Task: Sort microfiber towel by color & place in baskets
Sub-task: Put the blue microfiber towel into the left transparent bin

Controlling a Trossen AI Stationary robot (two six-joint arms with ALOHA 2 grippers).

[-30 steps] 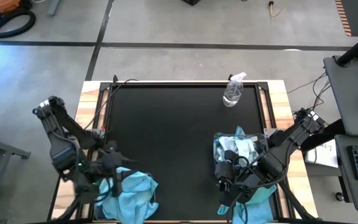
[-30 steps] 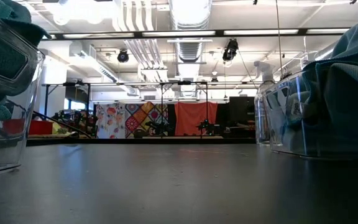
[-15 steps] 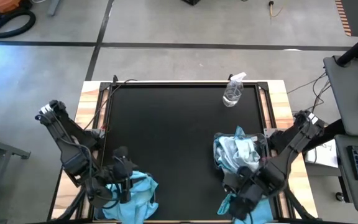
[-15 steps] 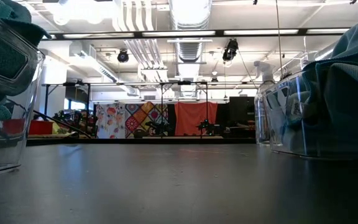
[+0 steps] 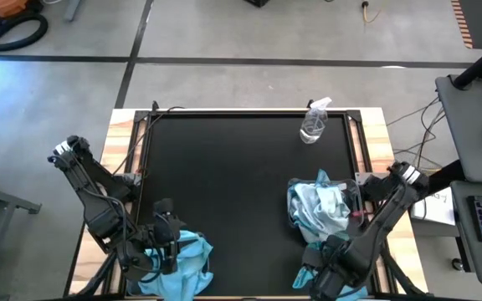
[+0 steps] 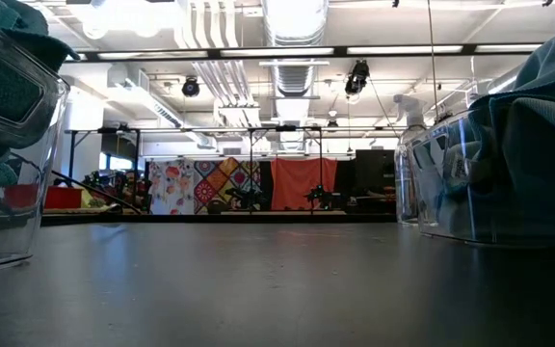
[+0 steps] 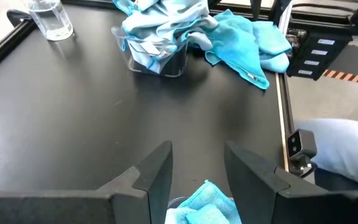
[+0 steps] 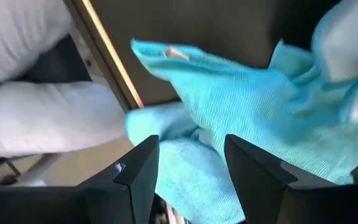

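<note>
A clear basket at the table's right holds pale light-blue towels. A turquoise towel lies beside it near the front edge, and my right gripper hangs open just above that towel, pointing down. At the near left, a second basket holds turquoise towels. My left gripper stands open above them, with a turquoise fold showing below its fingers. I see no touch by either gripper.
A small clear spray bottle stands at the far right of the black mat. The mat's middle is bare. A pale rounded shape lies past the table's raised rim, close to the right gripper.
My right gripper has sunk and gone toward the table's near edge, tipping from slanted to pointing down over the turquoise towel beside the right basket. My left gripper has shifted a little toward the near edge over its basket and rolled slightly. Both stay open.
</note>
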